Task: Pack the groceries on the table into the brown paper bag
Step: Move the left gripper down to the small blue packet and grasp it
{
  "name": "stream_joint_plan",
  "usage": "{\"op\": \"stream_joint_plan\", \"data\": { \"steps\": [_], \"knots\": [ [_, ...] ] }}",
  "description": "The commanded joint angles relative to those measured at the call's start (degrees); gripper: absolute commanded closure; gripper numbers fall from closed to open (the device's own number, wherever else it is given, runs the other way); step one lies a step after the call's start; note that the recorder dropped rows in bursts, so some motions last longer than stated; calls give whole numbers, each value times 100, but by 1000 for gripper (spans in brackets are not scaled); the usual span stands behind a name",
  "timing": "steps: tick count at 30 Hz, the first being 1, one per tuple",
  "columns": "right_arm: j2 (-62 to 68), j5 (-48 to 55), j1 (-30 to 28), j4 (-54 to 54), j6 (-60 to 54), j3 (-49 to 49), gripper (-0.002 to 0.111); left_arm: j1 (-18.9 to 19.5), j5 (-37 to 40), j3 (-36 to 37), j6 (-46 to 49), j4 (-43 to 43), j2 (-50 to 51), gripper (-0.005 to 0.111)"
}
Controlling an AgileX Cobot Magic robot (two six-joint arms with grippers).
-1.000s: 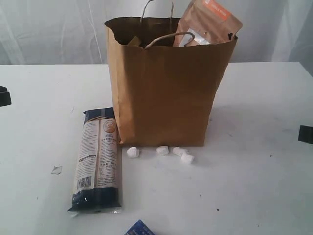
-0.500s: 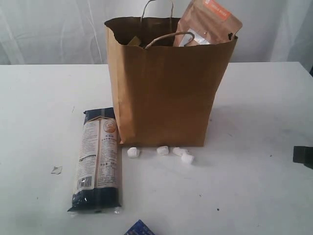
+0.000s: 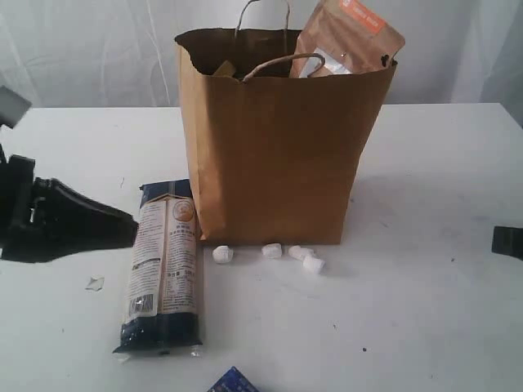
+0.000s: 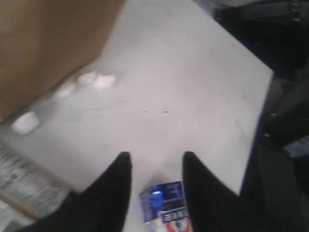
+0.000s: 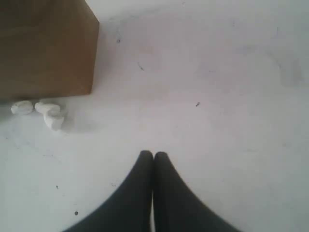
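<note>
The brown paper bag (image 3: 278, 147) stands upright mid-table, and a kraft pouch with an orange label (image 3: 347, 37) pokes out of its top. A long dark-blue-and-white pasta packet (image 3: 163, 265) lies flat on the white table (image 3: 425, 310), left of the bag. My left gripper (image 3: 129, 229) reaches in from the left, with its tips beside the packet's upper end. In the left wrist view the left gripper (image 4: 157, 162) is open. A small blue-and-white carton (image 4: 166, 205) lies on the table beyond the gap, not gripped. My right gripper (image 5: 153, 157) is shut and empty, above the table on the right.
Several small white lumps (image 3: 270, 251) lie along the bag's front foot. They also show in the right wrist view as white lumps (image 5: 46, 111). A scrap of clear plastic (image 3: 95, 283) lies left of the packet. The carton's corner (image 3: 233, 381) shows at the near table edge.
My left arm has come into view from the left, up to the pasta packet, and its jaws have parted. The right arm has barely shifted at the right edge. The groceries have not moved.
</note>
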Motion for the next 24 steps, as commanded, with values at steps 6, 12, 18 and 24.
{"op": "stream_joint_plan", "data": {
  "steps": [6, 12, 18, 24],
  "knots": [
    [8, -233, -24, 22, -31, 16, 108, -1490, -1064, 296, 1061, -280, 324, 6],
    [8, -38, -24, 22, -31, 16, 108, -2279, -1600, 296, 431, 1254, 441, 6],
    [8, -49, -24, 22, -31, 16, 108, -3962, -3073, 296, -2688, 3449, 658, 6],
    [8, -49, -24, 22, -31, 16, 108, -4570, -3574, 296, -3802, 3896, 1351, 6]
  ]
}}
